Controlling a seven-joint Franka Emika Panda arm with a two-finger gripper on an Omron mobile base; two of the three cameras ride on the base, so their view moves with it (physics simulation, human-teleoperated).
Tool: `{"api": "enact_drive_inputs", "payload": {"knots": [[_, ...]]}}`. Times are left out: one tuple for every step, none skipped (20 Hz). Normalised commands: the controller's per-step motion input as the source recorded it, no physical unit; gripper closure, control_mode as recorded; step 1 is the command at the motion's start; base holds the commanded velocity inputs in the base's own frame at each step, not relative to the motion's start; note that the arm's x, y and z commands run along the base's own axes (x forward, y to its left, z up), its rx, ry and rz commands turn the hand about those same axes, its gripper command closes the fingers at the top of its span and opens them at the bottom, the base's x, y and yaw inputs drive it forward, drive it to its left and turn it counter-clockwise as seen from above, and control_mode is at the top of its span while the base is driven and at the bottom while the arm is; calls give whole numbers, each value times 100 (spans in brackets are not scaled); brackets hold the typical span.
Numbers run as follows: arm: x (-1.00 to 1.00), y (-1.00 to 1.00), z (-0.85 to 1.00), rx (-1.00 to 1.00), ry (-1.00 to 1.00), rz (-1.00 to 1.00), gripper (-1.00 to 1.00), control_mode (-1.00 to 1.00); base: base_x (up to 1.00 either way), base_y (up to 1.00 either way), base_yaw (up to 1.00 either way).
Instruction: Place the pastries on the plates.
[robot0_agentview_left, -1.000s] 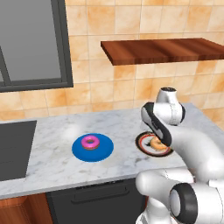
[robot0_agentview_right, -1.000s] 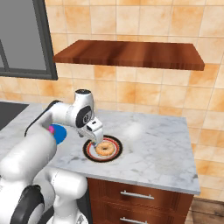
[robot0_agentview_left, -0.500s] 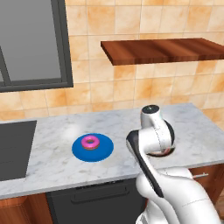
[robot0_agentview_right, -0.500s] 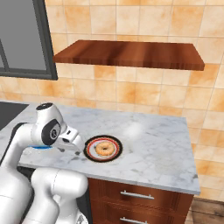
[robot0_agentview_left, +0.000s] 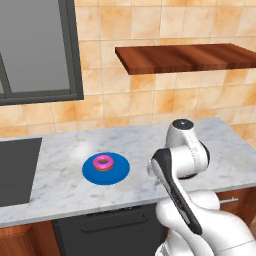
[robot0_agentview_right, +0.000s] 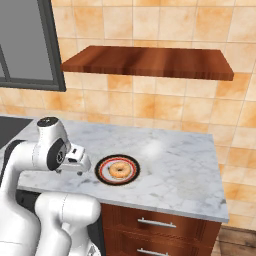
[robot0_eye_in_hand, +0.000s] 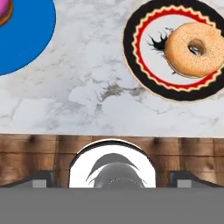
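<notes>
Pink donut (robot0_agentview_left: 104, 162) sits on the blue plate (robot0_agentview_left: 118, 171) and the tan donut (robot0_agentview_right: 120, 171) on the red-rimmed plate (robot0_agentview_right: 102, 171) beside it, so nothing seems left to move, and I can tell that the gripper (robot0_agentview_right: 79, 159) is open.

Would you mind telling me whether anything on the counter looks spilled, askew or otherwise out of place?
Nothing stands out. The pink-frosted ring donut lies flat near the middle of the plain blue round plate, and the orange-tan glazed ring donut lies flat on the white plate with the dark red-black rim. Both plates sit level on the marble counter.
</notes>
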Motion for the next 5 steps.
{"api": "enact_drive_inputs", "payload": {"knots": [[-29,34,54,10,1,8,-100,-100,0,0,0],[-34,35,53,8,0,7,-100,-100,0,0,0],[-39,34,69,5,-1,4,-100,-100,0,0,0],[-34,16,67,6,-1,2,-100,-100,0,0,0],[-33,16,75,7,-5,2,-100,-100,0,0,0]]}}
